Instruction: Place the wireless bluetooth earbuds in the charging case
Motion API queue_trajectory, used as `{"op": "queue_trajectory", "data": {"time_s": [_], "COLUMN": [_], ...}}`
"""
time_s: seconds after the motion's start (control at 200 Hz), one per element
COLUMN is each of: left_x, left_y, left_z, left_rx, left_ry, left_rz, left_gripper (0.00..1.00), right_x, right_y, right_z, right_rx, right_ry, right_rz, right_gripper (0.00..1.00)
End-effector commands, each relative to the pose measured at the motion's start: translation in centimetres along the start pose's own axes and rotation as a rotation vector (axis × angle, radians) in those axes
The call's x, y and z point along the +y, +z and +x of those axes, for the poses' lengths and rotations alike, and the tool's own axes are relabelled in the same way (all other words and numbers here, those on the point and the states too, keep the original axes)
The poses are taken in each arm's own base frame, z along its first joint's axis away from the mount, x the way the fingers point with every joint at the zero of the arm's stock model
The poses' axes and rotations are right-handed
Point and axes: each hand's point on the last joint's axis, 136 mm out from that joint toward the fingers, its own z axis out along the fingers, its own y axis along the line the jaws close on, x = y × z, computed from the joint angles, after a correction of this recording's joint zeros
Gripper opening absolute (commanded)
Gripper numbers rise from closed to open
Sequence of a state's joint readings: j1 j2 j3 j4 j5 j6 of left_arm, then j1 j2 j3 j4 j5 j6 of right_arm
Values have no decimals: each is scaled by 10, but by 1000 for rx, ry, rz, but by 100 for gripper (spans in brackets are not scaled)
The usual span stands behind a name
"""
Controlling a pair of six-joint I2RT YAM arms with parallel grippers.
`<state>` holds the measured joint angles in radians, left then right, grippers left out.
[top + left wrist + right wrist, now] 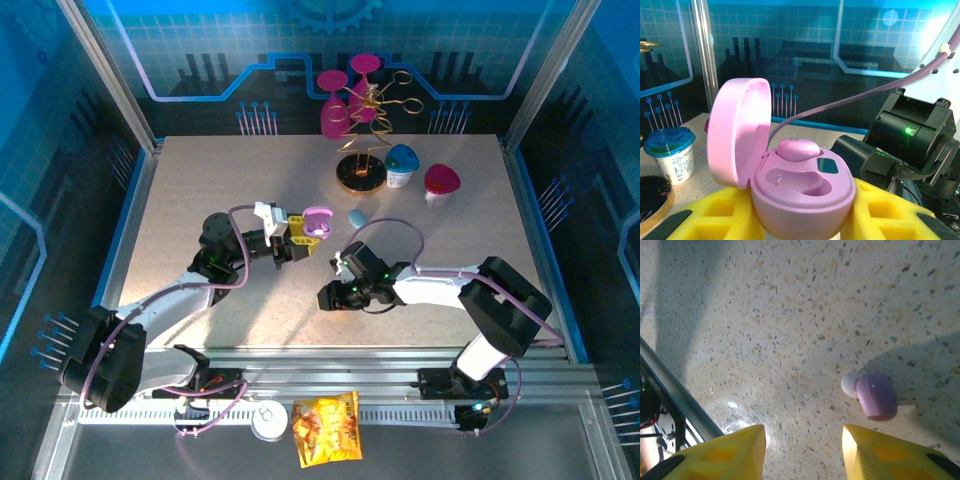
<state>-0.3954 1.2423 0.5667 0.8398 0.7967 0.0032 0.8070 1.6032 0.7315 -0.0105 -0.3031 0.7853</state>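
—Now, the right gripper (802,442) hovers low over the table (765,315), yellow fingers (735,452) spread wide with nothing between them. The loose lilac earbud (875,396) lies just ahead and off to one side of the gap, not inside it.

—So the pick is the step in hand, I'd say. What does it need?

—Centre the gap over the bud first. Then drop until the pads straddle the rounded body, not the white tip (850,384). It's a smooth, glossy little nub of plastic. Squeeze it off-centre and I'd expect it to squirt away across that hard speckled top.

—And the destination?

—The left gripper (303,230) is clamped on the pink case (805,205), with its lid (737,130) hinged up and open. On the left wrist camera, one lilac bud (797,149) sits in the rear well. The front well (802,182) is bare, a shallow moulded hollow.

—Tight fit, then.

—Looks it. The hollow is contoured, so orientation matters. I'd judge the bud has to go in the way its twin lies, or it will perch on the rim. The case is smooth, satiny plastic with a rounded belly, and the ribbed yellow fingers grip only its lower half. Pressing hard could rock it in that hold. A gentle release, and let the well seat the bud.
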Motion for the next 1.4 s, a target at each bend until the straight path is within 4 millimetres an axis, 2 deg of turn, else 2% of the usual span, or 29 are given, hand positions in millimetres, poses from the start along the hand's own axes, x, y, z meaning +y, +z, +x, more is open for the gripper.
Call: {"op": "queue_trajectory", "data": {"time_s": [0.0,0.19,0.295,0.49,0.655,0.866,1.126,1.391], "left_x": [1,2,2,4,7,8,8,9], "left_y": [-4,-3,-3,-3,-4,-2,-3,-3], "left_z": [-3,-2,-1,0,1,2,2,5], "left_rx": [-7,-1,2,5,9,6,10,16], "left_ry": [36,38,41,45,48,38,40,37], "left_rz": [-20,-23,-24,-35,-53,-48,-52,-56], "left_gripper": [29,30,30,30,30,30,30,30], "right_x": [-2,-14,-14,6,17,1,-22,-28], "right_y": [0,-4,-5,-5,-6,3,-2,-9], "right_z": [-10,-20,-24,-26,-12,3,-5,-12], "right_rx": [-23,-47,-43,-47,-16,20,-13,-35], "right_ry": [-17,-33,-36,-70,-110,-71,-17,-26], "right_rz": [56,123,124,45,21,65,163,209], "right_gripper": [44,44,44,43,43,43,43,45]}}
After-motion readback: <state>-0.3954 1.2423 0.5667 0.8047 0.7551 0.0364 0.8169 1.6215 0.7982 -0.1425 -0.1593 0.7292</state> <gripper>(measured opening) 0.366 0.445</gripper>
